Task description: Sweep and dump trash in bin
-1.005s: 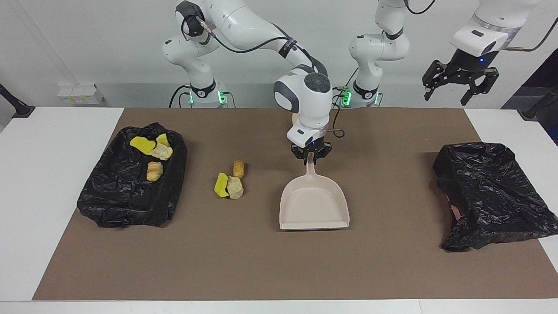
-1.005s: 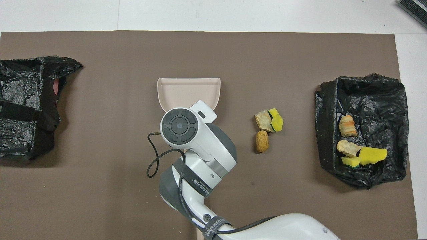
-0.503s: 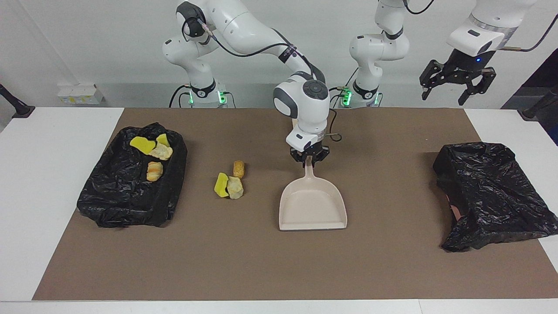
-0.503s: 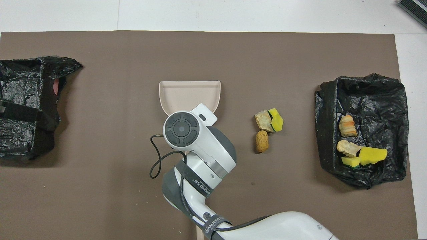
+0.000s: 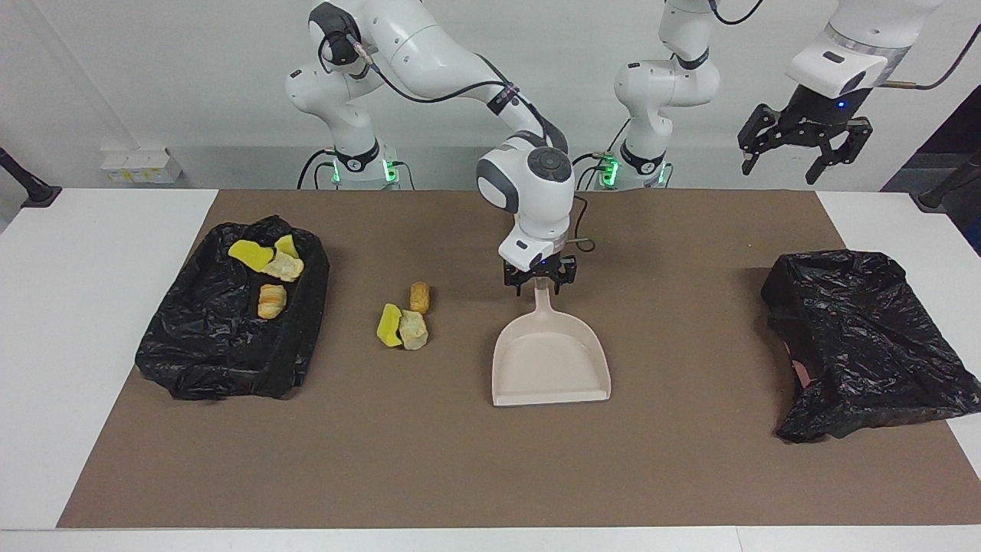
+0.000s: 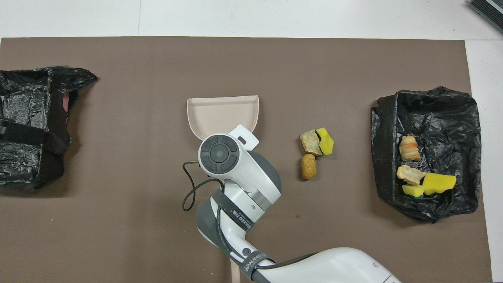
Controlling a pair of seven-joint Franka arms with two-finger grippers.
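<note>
Beige dustpan [image 5: 551, 360] lay flat mid-worktop, its mouth pointing away from the robots. My right tool [image 5: 539, 285] sat at the handle's tip with fingers spread, gripping nothing. I judged the pan was parked so the loose trash could be swept in. 3 lumps [image 5: 404, 317] waited on the brown mat [image 5: 460, 460] toward the right arm's end of the dustpan; 4 more [image 5: 268, 270] sat in the black-lined bin [image 5: 222, 360]. My left tool [image 5: 805, 146] waited aloft, wide open and empty.
</note>
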